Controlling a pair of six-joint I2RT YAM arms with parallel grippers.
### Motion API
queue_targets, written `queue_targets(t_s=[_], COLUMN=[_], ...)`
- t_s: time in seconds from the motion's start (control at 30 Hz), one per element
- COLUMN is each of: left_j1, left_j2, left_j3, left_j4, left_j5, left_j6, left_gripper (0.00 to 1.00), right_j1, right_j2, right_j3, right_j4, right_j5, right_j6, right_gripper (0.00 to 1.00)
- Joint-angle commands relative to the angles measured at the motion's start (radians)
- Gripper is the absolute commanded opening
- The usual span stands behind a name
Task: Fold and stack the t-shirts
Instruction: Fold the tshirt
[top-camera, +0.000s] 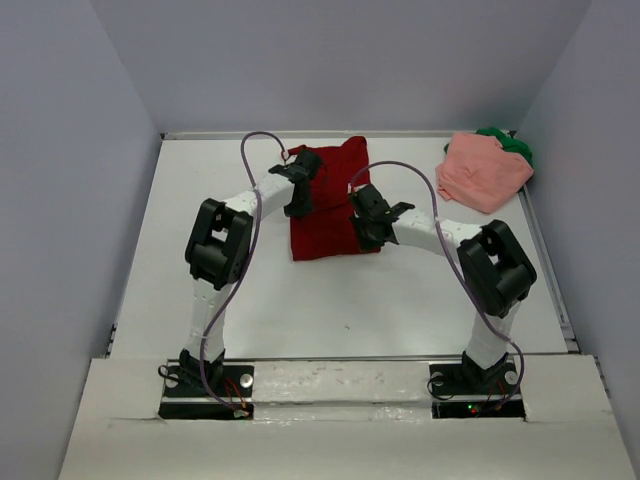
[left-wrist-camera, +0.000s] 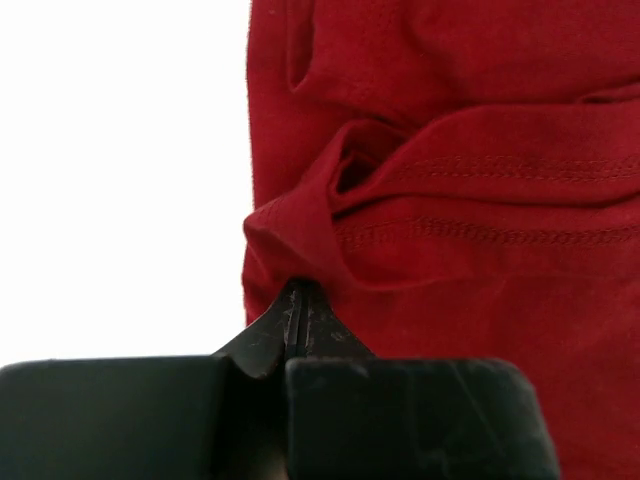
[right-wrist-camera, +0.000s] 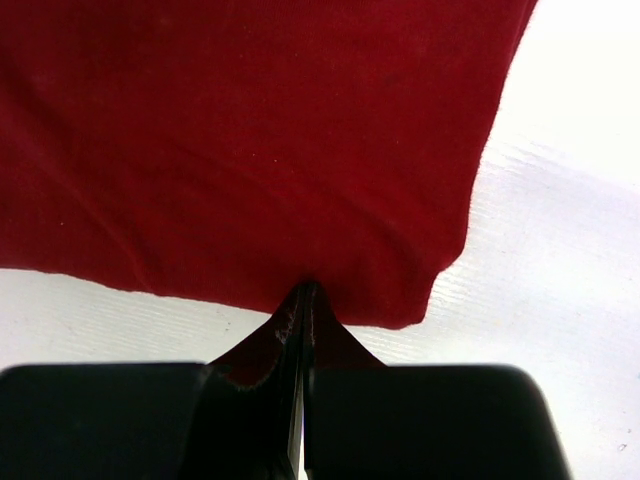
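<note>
The dark red t-shirt (top-camera: 335, 205) lies partly folded in the middle of the table. At its left edge my left gripper (top-camera: 297, 208) is shut, and the left wrist view has the fingertips (left-wrist-camera: 297, 287) pinching a bunched fold of the red cloth (left-wrist-camera: 450, 200). My right gripper (top-camera: 362, 238) is shut at the shirt's near right corner, where the red cloth (right-wrist-camera: 260, 150) puckers into its tips (right-wrist-camera: 305, 289). A salmon pink t-shirt (top-camera: 483, 172) lies crumpled at the far right. The green t-shirt (top-camera: 512, 146) peeks out behind the pink one.
Grey walls close in the white table (top-camera: 380, 300) on the left, back and right. Purple cables (top-camera: 245, 160) loop above both arms. The arm bases (top-camera: 205, 383) stand at the near edge.
</note>
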Motion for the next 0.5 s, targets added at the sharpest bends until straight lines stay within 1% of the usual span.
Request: queue_targets(t_s=[0.0, 0.3, 0.47], left_j1=[-0.005, -0.007, -0.005], left_j2=[0.011, 0.032, 0.014], left_j3=[0.049, 0.058, 0.069], left_j4=[0.016, 0.039, 0.035], left_j5=[0.007, 0.048, 0.057], left_j6=[0.009, 0.003, 0.004], left_gripper=[0.0, 0.0, 0.0], right_j1=[0.009, 0.009, 0.009], right_j2=[0.011, 0.047, 0.106], right_j3=[0.001, 0.011, 0.033], right_j4=[0.042, 0.028, 0.008], right_j5=[-0.013, -0.015, -0.006], right_j6=[0.011, 0.01, 0.013], right_gripper=[0.0, 0.0, 0.0])
